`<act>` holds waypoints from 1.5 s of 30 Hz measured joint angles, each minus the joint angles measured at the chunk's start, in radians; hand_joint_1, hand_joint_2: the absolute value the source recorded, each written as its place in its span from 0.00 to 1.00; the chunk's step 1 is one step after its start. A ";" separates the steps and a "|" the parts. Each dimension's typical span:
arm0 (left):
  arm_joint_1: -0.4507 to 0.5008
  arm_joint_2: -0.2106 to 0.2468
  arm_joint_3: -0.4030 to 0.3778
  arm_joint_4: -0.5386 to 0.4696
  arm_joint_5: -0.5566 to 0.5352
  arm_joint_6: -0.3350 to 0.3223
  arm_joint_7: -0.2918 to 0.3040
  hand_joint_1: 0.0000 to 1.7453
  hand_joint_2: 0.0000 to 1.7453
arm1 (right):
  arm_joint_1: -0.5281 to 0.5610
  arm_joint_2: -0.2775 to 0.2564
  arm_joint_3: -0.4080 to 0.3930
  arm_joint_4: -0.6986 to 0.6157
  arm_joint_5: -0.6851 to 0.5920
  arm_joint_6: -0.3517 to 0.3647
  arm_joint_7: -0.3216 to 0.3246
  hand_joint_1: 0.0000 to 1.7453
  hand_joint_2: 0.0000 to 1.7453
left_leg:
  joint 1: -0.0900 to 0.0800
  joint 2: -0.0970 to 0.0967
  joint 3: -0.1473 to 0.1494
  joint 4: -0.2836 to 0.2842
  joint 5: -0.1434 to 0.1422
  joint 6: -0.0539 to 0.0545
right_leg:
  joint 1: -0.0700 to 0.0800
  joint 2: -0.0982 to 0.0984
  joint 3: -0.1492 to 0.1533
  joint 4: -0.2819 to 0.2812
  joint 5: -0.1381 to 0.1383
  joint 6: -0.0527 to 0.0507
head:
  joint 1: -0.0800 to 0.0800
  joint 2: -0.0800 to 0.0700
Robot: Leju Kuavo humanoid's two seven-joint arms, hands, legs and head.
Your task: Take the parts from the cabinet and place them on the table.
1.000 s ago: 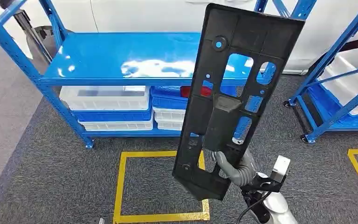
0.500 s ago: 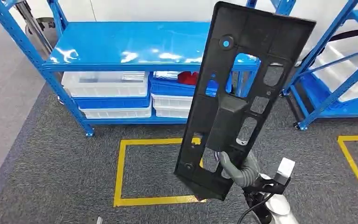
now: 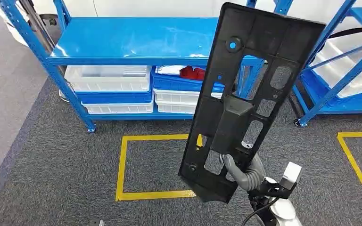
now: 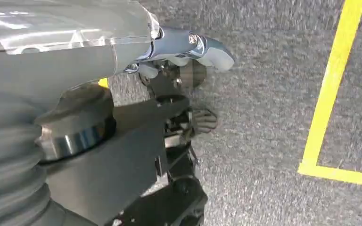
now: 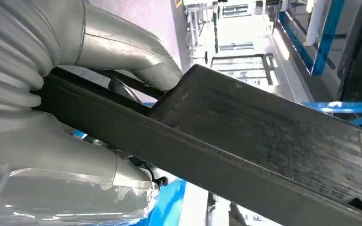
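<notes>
The long black plastic panel [image 3: 245, 101] stands nearly upright in the right hand [image 3: 245, 172], its top leaning to the right, and it hides most of that hand; grey fingers [image 3: 231, 165] curl through a cut-out near its lower end, gripping it. In the right wrist view the panel [image 5: 264, 141] crosses the picture, clamped between the thumb and the rest of the hand [image 5: 66, 94]. The panel also covers part of the blue shelf rack [image 3: 136, 40] and the white and blue bins [image 3: 108, 80] beneath its top shelf. The left hand [image 4: 188, 70] hangs over grey carpet; whether its fingers are wide or curled I cannot tell. Compared with a second ago, the whole scene has slid: the camera has moved, and the yellow floor square [image 3: 122, 165] now sits higher in the head view.
</notes>
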 joint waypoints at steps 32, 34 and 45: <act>0.001 -0.001 -0.014 0.000 -0.005 0.014 -0.011 0.00 1.00 | 0.024 0.011 -0.017 -0.028 0.022 -0.069 -0.006 0.94 1.00 | -0.011 0.025 -0.024 -0.003 0.031 0.035 | 0.002 -0.091 0.015 0.010 -0.022 0.004 | 0.000 0.000; -0.002 -0.001 -0.015 0.000 -0.006 0.015 -0.010 0.00 1.00 | 0.026 0.011 -0.018 -0.034 0.022 -0.069 -0.006 0.94 1.00 | -0.008 0.012 -0.033 -0.006 0.040 0.043 | -0.004 -0.028 -0.011 0.076 -0.082 0.012 | 0.000 0.000; -0.005 -0.004 -0.023 0.000 -0.018 0.016 -0.003 0.00 1.00 | 0.065 0.011 -0.035 -0.061 0.022 -0.077 -0.005 0.94 1.00 | -0.010 -0.100 -0.071 0.012 0.060 0.019 | -0.004 0.058 0.030 0.020 -0.049 0.000 | 0.000 0.000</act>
